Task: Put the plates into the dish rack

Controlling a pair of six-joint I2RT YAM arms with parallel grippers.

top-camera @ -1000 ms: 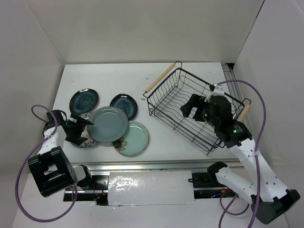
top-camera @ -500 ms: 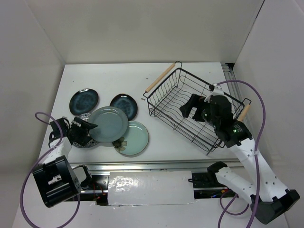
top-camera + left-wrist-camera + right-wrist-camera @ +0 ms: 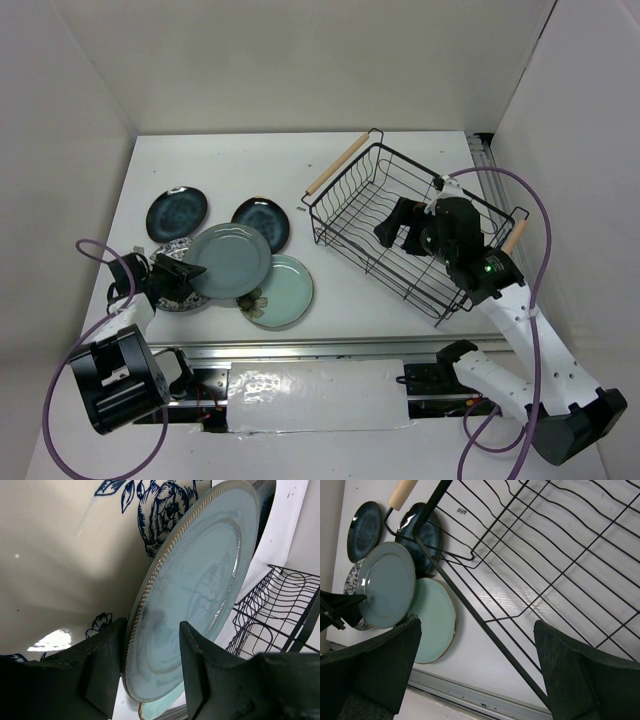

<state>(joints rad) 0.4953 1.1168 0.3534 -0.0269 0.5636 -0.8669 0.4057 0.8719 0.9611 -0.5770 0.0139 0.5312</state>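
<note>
While the plates crowd the table's [image 3: 250,160] left half, a bare strip lies between them and the dish rack [image 3: 365,215], and another runs along the far edge. The white side wall [image 3: 60,150] stands close by the left arm. The grey-teal plate [image 3: 228,261] lies flat on top, overlapping the blue-floral plate [image 3: 65,555] on its left and the mint plate [image 3: 285,290] on its near right. Two navy plates [image 3: 178,212] [image 3: 262,223] lie just behind.

The left gripper [image 3: 183,272] straddles the grey-teal plate's left rim, one finger [image 3: 100,665] under it and one above. I cannot tell whether they pinch it.

The rack sits right of centre, its long axis running diagonally from the far-left wooden handle [image 3: 337,165] to the near right. The right gripper [image 3: 393,228] hangs over its wire base, jaws spread wide with nothing between them.
</note>
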